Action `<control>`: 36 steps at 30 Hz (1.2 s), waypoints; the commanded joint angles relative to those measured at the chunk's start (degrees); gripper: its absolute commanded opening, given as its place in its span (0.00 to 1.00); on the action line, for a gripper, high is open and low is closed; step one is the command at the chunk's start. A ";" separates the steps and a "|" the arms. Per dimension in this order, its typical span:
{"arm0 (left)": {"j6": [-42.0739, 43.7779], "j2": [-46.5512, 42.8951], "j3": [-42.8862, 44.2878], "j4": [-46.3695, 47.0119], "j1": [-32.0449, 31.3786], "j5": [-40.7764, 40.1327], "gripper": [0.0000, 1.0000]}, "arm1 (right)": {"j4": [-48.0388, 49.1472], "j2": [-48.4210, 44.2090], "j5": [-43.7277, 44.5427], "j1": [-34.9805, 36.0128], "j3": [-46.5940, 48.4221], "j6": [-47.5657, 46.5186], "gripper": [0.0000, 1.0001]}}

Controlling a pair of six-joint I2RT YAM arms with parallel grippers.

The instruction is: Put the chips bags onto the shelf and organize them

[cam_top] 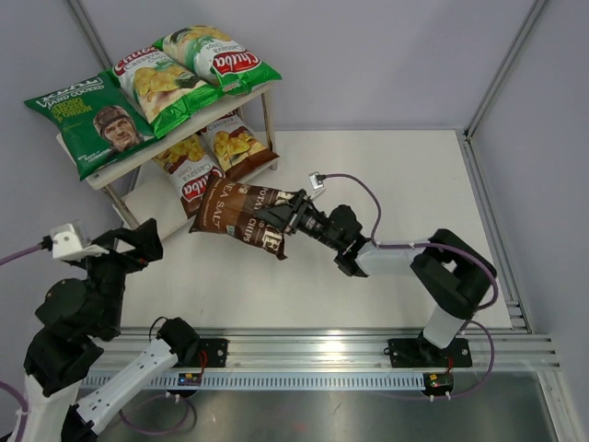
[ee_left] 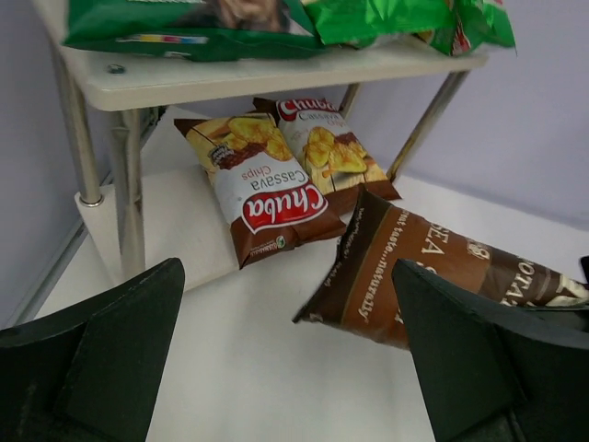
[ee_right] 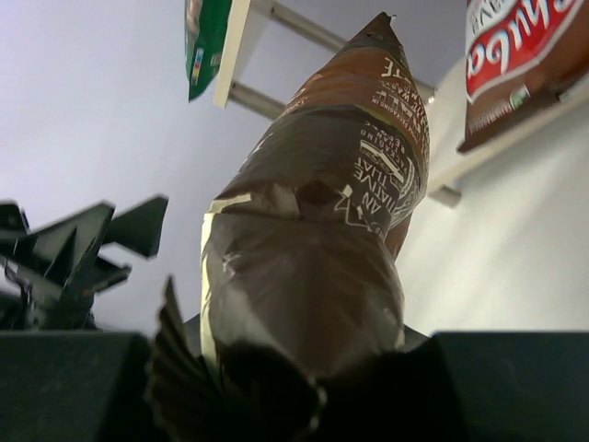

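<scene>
The shelf point(cam_top: 110, 172) stands at the back left. Its top board carries a dark green chips bag point(cam_top: 87, 120) and two green-white Chuba bags point(cam_top: 161, 83) point(cam_top: 216, 57). Two brown Chuba bags point(cam_top: 189, 170) point(cam_top: 237, 143) lie on the lower board. My right gripper point(cam_top: 290, 216) is shut on one end of a dark brown Kettle bag point(cam_top: 241, 214), which hangs above the table just in front of the lower board. In the right wrist view this bag point(ee_right: 322, 230) fills the middle. My left gripper point(ee_left: 290, 359) is open and empty, facing the Kettle bag point(ee_left: 433, 267) and the brown Chuba bags point(ee_left: 267, 198).
A small white connector with a purple cable point(cam_top: 317, 181) is mounted on my right gripper. An aluminium rail point(cam_top: 368, 354) runs along the near edge. A metal frame post point(cam_top: 502, 69) rises at the back right. The shelf's metal legs point(ee_left: 129, 193) stand close to my left gripper.
</scene>
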 commanded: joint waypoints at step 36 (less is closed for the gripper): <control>-1.00 -9.18 -4.41 6.29 8.62 -1.05 0.99 | -24.50 54.74 15.01 6.51 86.52 -18.97 0.05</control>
